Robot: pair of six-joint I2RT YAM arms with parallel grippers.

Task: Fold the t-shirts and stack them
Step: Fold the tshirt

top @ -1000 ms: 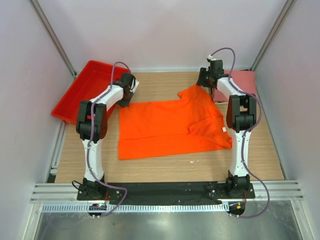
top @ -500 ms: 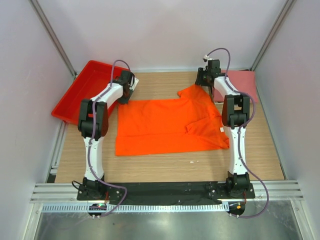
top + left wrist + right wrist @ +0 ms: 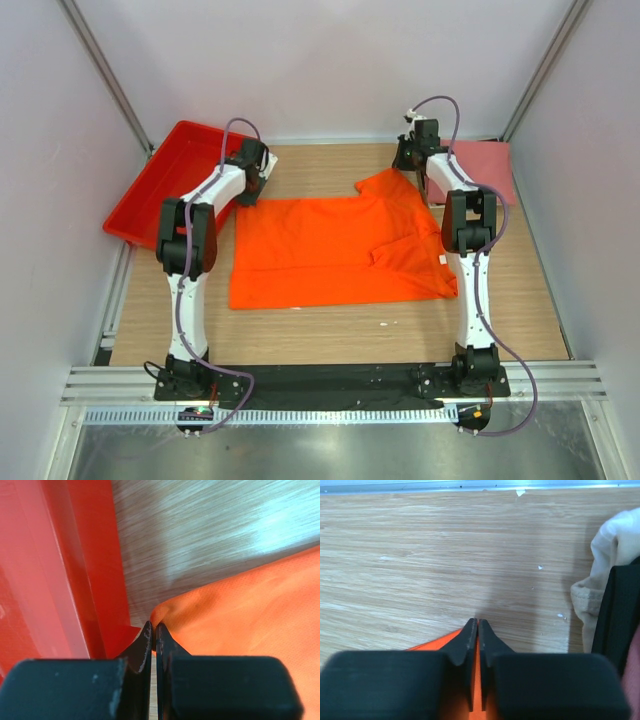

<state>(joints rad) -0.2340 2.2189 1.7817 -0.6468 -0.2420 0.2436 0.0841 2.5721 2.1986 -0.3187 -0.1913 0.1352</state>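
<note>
The orange t-shirt (image 3: 330, 250) lies spread across the middle of the table, with a fold on its right half and a small white label (image 3: 446, 259) near its right edge. My left gripper (image 3: 250, 192) sits at the shirt's far left corner, and the left wrist view shows the left gripper (image 3: 154, 628) shut on that orange corner (image 3: 240, 610). My right gripper (image 3: 405, 166) is at the far right point of the shirt. In the right wrist view the right gripper (image 3: 478, 623) is shut with orange cloth (image 3: 435, 644) between its jaws. The pink t-shirt (image 3: 487, 168) lies folded at the back right.
A red plastic tray (image 3: 160, 180) leans at the back left, its wall (image 3: 60, 575) close beside the left fingers. A pale cloth edge (image 3: 600, 580) lies just to the right of the right gripper. White walls enclose the table on three sides.
The right gripper has closed on the shirt's far right point. The shirt's left side has shifted a little toward the back with the left gripper.
</note>
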